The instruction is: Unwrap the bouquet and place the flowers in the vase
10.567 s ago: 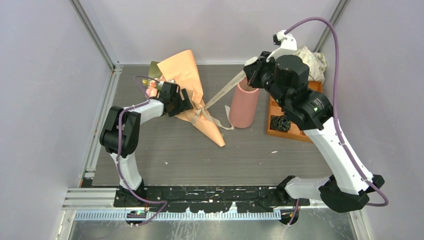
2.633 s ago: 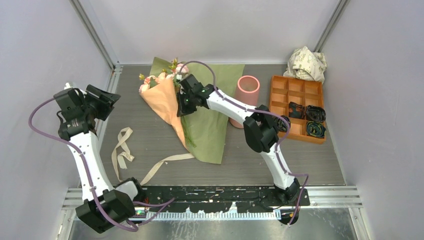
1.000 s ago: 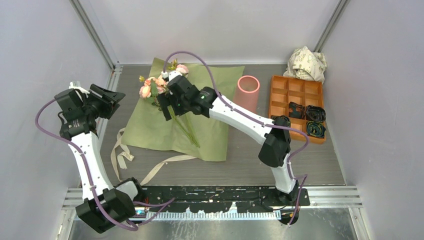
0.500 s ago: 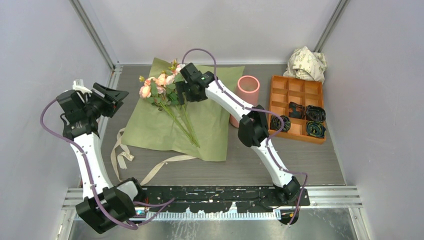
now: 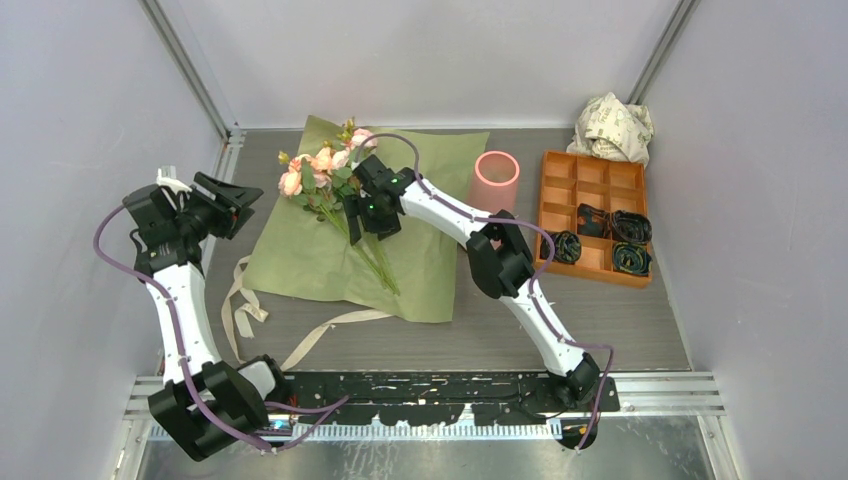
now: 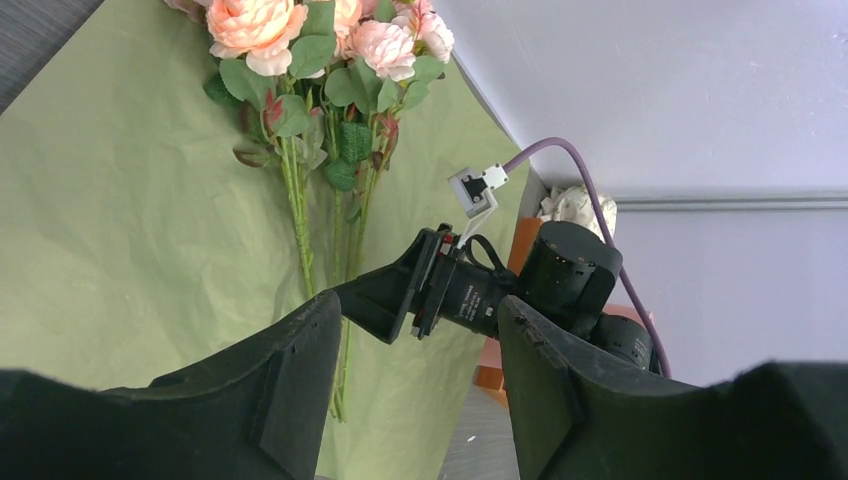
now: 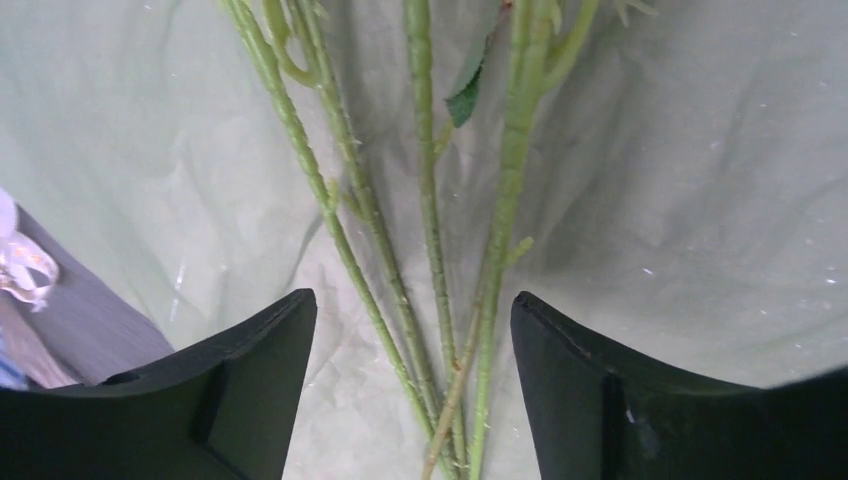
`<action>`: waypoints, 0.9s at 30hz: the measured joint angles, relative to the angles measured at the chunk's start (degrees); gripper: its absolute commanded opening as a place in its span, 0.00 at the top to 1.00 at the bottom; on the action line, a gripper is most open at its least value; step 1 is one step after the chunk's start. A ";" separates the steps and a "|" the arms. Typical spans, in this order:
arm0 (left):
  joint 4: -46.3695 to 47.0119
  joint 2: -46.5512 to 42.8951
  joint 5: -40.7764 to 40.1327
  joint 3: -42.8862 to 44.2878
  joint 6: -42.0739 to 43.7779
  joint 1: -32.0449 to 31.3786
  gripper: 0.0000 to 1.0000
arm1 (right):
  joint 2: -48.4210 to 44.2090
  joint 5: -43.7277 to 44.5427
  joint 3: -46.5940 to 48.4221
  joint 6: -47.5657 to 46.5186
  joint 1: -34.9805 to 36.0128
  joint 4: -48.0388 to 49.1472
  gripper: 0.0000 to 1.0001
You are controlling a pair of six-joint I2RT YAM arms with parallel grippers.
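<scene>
The bouquet's paper (image 5: 290, 260) lies unwrapped and flat, olive green side up. On it lie the flowers (image 5: 322, 172), pink and peach roses with long green stems (image 5: 372, 255) running toward the near right. My right gripper (image 5: 358, 218) hangs low over the stems, open. In the right wrist view its fingers (image 7: 250, 390) straddle several stems (image 7: 428, 230) without touching them. My left gripper (image 5: 238, 198) is raised at the paper's left edge, open and empty. The left wrist view shows the roses (image 6: 300, 40) and the right gripper (image 6: 395, 290). The salmon-pink vase (image 5: 497, 172) stands upright right of the paper.
A beige ribbon (image 5: 245, 300) lies loose on the table near the paper's front left corner. An orange compartment tray (image 5: 592, 180) with dark items sits at the right, and crumpled white printed paper (image 5: 612, 125) lies behind it. Grey walls enclose three sides.
My right gripper has come back from beside the flower heads to over the stems and lowered, its jaws narrowing a little. My left gripper has drifted slightly right toward the paper.
</scene>
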 measured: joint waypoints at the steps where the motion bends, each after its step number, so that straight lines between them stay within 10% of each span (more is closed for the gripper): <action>1: 0.07 0.02 0.02 -0.09 -0.02 0.00 0.41 | 0.00 -0.66 0.00 0.28 0.00 0.74 0.32; 15: 0.52 0.28 0.20 -1.05 0.37 0.00 0.41 | 1.27 -2.97 -2.25 2.08 -0.02 3.76 0.51; 27: 0.92 0.20 0.20 -2.36 3.37 -4.85 0.41 | 1.29 -0.24 -3.45 1.68 0.02 4.68 0.99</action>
